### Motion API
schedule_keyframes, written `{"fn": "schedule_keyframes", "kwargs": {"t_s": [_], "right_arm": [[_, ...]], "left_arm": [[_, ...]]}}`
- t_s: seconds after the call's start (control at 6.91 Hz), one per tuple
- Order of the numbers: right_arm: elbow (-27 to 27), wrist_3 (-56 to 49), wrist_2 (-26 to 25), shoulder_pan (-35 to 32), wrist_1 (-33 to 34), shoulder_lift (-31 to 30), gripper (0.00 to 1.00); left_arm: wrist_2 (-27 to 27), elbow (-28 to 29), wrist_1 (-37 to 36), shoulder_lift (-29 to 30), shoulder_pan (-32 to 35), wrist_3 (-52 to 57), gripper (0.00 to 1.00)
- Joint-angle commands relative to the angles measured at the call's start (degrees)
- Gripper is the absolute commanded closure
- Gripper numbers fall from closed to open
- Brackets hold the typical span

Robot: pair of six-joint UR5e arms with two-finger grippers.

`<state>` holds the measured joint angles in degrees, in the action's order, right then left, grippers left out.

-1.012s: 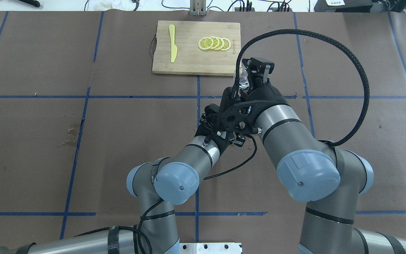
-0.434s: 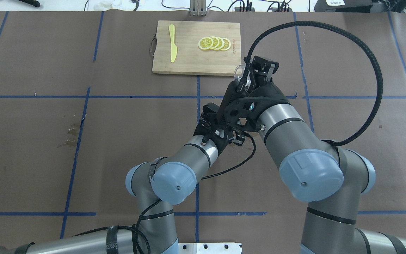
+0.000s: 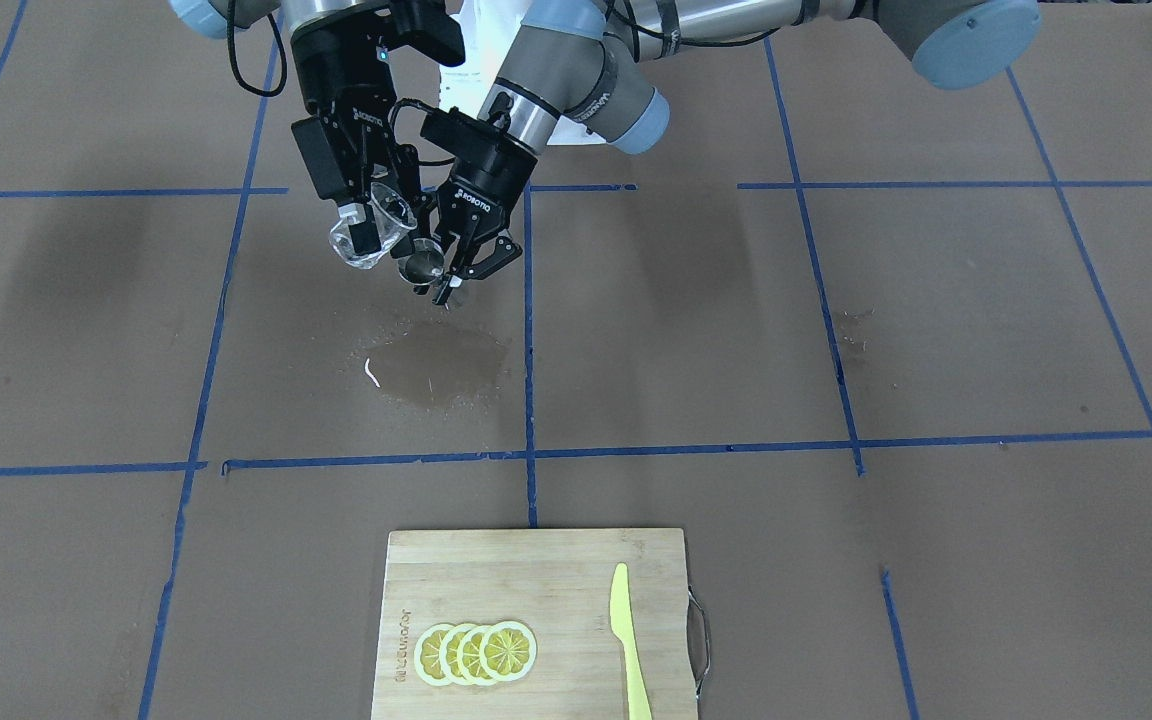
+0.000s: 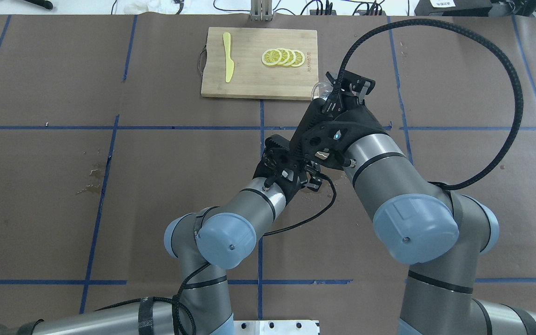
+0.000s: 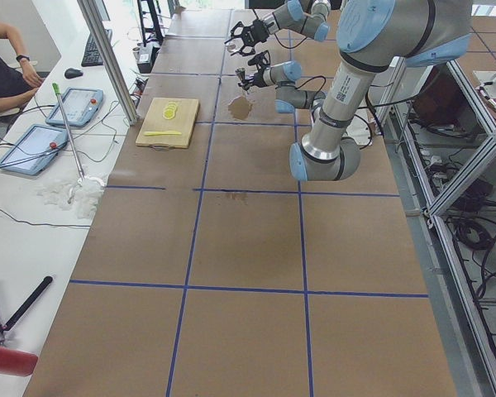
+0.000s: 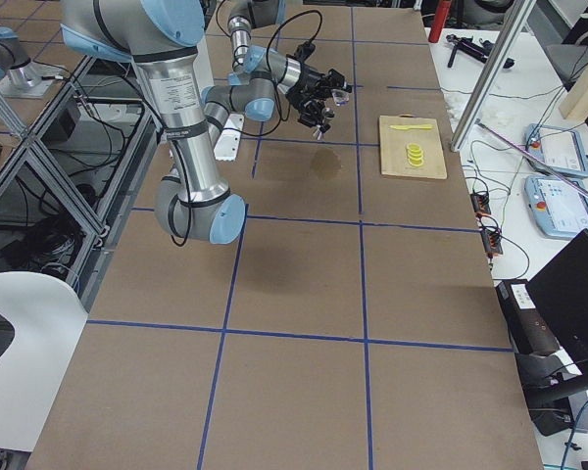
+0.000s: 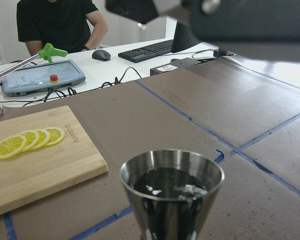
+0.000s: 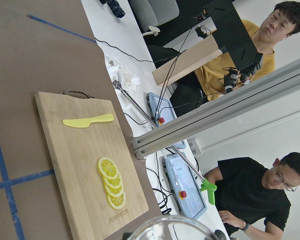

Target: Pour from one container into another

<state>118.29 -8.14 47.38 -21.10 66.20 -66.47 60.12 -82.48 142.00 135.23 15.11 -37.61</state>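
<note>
Two grips, both closed: right tool (image 3: pixel 364 228) clamped on the small clear round glass cup (image 3: pixel 356 250), left tool (image 3: pixel 446 272) clamped on the shiny steel hourglass jigger (image 3: pixel 422 266), both aloft over the brown surface (image 3: pixel 736 330). Glass tilted, just beside the jigger on the right arm's side, mouth seemingly turned toward it. Dark liquid (image 7: pixel 170 182) already in the jigger's upper cone, so likely only righting the glass left.

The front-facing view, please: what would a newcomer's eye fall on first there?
The two grippers are close together in mid-air near the robot: the right gripper holds a tilted clear glass cup beside the steel jigger in the left gripper. Below them a dark wet patch stains the table paper. At the view's bottom edge a cutting board carries lemon slices and a yellow knife.
</note>
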Motion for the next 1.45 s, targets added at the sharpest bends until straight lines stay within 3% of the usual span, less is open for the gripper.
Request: {"fn": "schedule_keyframes", "kwargs": {"t_s": [0.0, 0.43, 0.58, 0.87, 1.3], "right_arm": [[0.01, 5.64, -0.27, -0.95, -0.02, -0.85, 1.00], [0.71, 31.43, -0.18, -0.96, -0.54, -2.87, 1.00], [0.89, 38.14, -0.18, -0.96, -3.85, -4.53, 1.00], [1.24, 46.07, -0.18, -1.13, -5.29, -7.44, 1.00], [3.17, 55.95, -0.10, -1.66, -5.29, -10.69, 1.00]], "left_arm": [[0.00, -0.23, 1.18, -0.31, 0.18, -0.01, 1.00], [-0.09, -1.97, 1.35, -0.84, 0.62, -0.27, 1.00], [-0.26, -4.16, 1.44, -3.45, 0.62, -0.80, 1.00], [-0.88, -5.32, 0.83, -4.96, 3.06, -0.80, 1.00], [-5.89, -6.98, 0.48, -10.22, 6.76, -3.06, 1.00]]}}
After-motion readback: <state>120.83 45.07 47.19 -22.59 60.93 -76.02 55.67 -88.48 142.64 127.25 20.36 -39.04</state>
